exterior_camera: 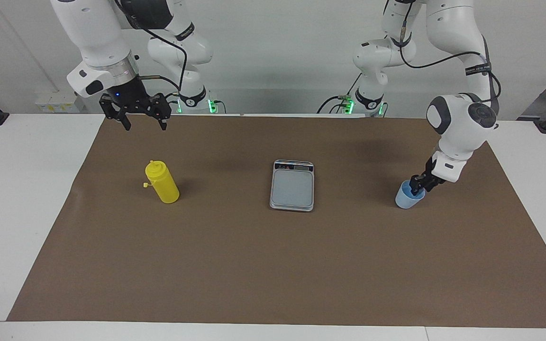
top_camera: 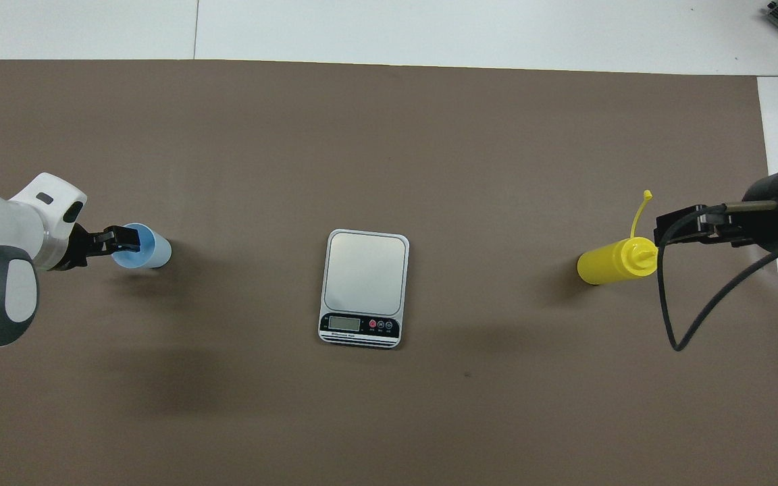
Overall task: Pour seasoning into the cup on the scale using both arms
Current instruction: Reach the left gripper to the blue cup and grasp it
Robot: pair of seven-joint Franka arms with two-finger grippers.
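The light blue cup (exterior_camera: pixel 406 200) (top_camera: pixel 158 251) stands upright on the brown mat toward the left arm's end of the table. My left gripper (exterior_camera: pixel 417 188) (top_camera: pixel 125 240) is down at its rim, on the side toward the table's end. The silver-grey scale (exterior_camera: pixel 292 187) (top_camera: pixel 365 273) lies bare mid-mat, its display strip toward the robots. The seasoning, a yellow squeeze bottle (exterior_camera: pixel 163 184) (top_camera: pixel 605 265), stands toward the right arm's end with its tethered cap hanging off. My right gripper (exterior_camera: pixel 143 124) (top_camera: pixel 689 226) hangs open, high over the mat, clear of the bottle.
A brown mat (exterior_camera: pixel 273 265) covers most of the white table (exterior_camera: pixel 22 199). Black cables loop from the right arm's wrist (top_camera: pixel 672 324). Wide bare mat lies between the scale and each object.
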